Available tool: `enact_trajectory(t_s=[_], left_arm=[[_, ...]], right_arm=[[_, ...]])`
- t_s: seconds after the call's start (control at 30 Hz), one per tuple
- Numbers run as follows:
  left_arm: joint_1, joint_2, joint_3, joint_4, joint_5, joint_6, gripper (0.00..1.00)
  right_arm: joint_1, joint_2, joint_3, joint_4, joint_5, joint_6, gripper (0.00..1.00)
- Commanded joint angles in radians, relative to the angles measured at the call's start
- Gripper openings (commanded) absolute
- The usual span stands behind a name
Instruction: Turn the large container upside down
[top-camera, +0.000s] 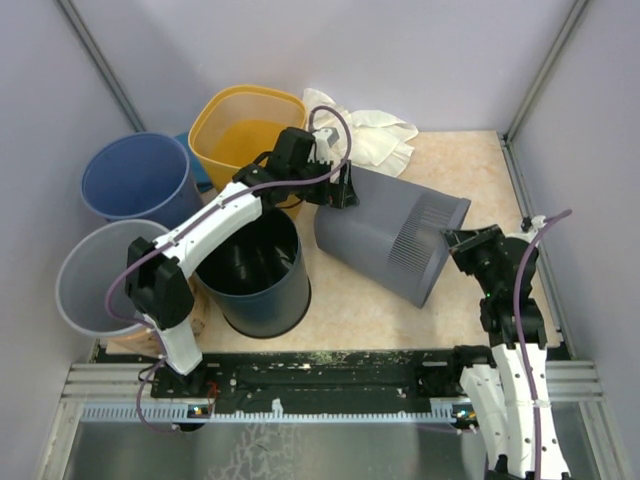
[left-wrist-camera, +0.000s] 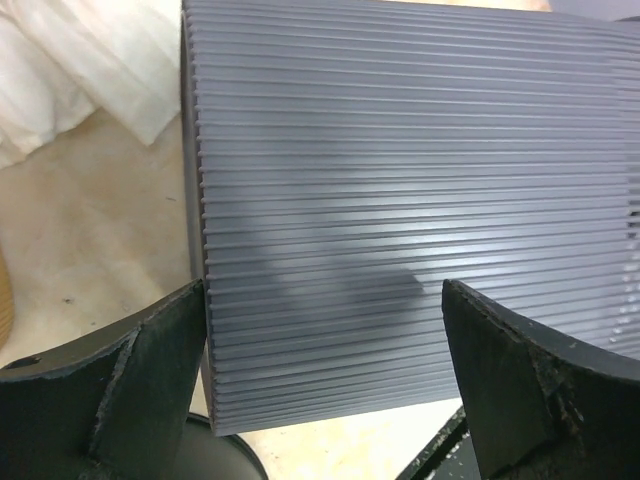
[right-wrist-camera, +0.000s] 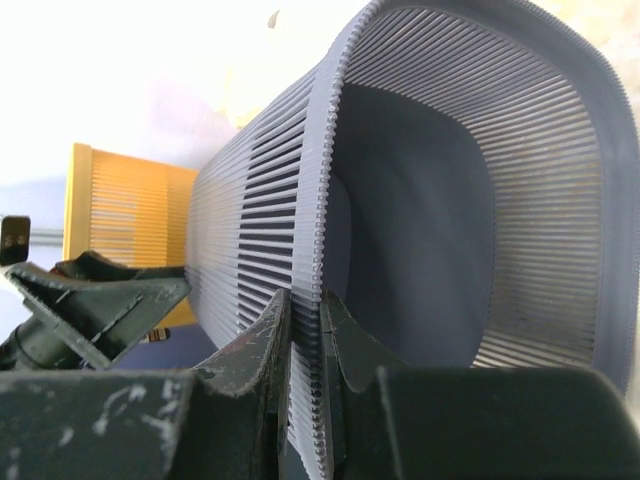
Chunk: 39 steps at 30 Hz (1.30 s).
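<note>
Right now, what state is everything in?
Large grey ribbed container: on its side.
Right gripper: shut on its rim.
Left gripper: open, at its base.
Dark round bin: upright.
Yellow square tub: upright.
Blue round bucket: upright.
Pale grey bucket: upright.
White cloth: crumpled.

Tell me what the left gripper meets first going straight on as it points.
The left gripper would most likely meet the ribbed side of the grey bin, which fills the view between its open jaws.
</note>
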Motion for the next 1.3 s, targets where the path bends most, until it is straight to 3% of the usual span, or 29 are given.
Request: enact_trajectory(t_s=[0.0,0.23,0.53,0.73,0.97,1.07,1.27], left_arm=[[0.006,-0.021,0.060,0.039,0.183,-0.007,1.00],[0.012,-0.045,0.101,0.176,0.461,-0.149,1.00],[0.012,-0.014,0.199,0.324,0.585,-0.289,0.99],[-0.006,0.027,0.198,0.385,0.631,-0.342,0.98],[-0.081,0.079,0.235,0.420,0.636,-0.356,0.98],[-0.111,0.103,0.260,0.416,0.634,-0.353,0.98],[-0.149,0.140,0.251,0.417,0.624,-0.351,0.99]], right_arm=[[-0.005,-0.007,-0.043,-0.009,0.005,-0.019,0.00],[-0.004,-0.020,-0.131,0.058,-0.046,0.054,0.00],[-0.004,-0.070,-0.291,0.220,-0.107,0.215,0.00],[-0.003,-0.076,-0.353,0.315,-0.120,0.295,0.13],[-0.003,-0.072,-0.453,0.370,-0.122,0.379,0.20],[-0.003,-0.084,-0.494,0.393,-0.126,0.400,0.31],[-0.003,-0.118,-0.466,0.266,-0.072,0.351,0.55]])
